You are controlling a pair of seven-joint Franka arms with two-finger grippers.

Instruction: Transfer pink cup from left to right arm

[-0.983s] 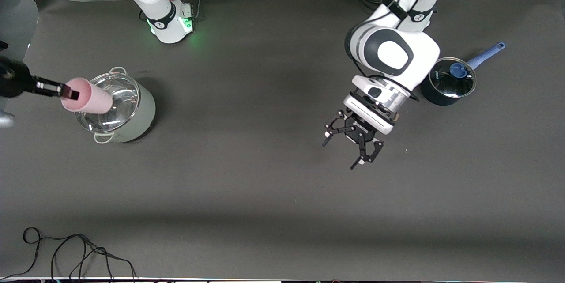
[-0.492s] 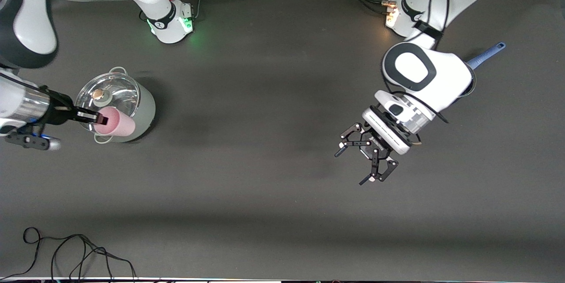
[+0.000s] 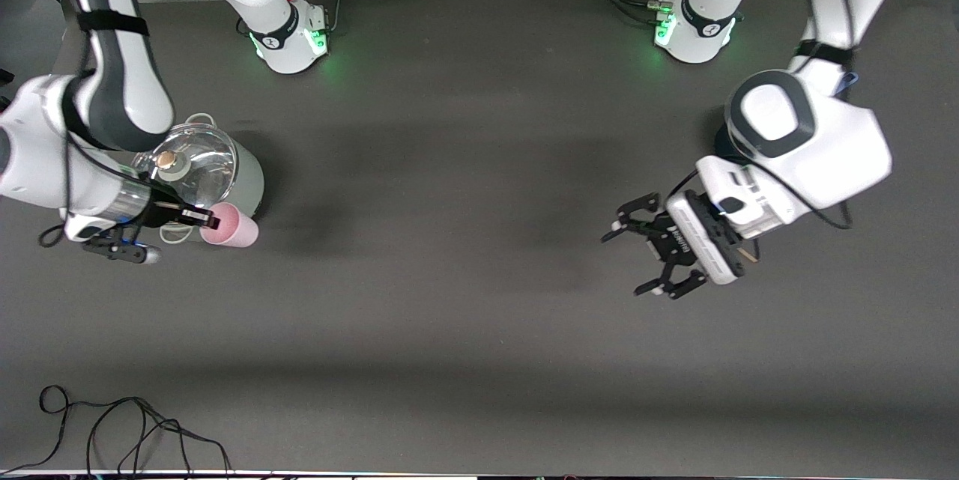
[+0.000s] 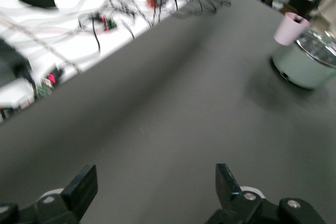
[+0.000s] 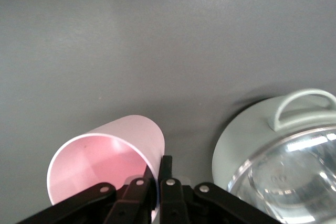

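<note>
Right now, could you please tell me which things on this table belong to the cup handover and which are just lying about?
Belongs to the job:
- small pale-pink plastic cup, pinched by its rim
- right gripper, shut on that cup beside the pot
- left gripper, open, empty, moving away over bare table

Just lying about:
- pale-green pot with glass lid
- black cable at the table's near edge

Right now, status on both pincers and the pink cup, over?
Right pincer shut on pink cup's rim, beside the lidded pot. Left pincer open, empty, over bare table toward its own end. Nothing between them.
</note>
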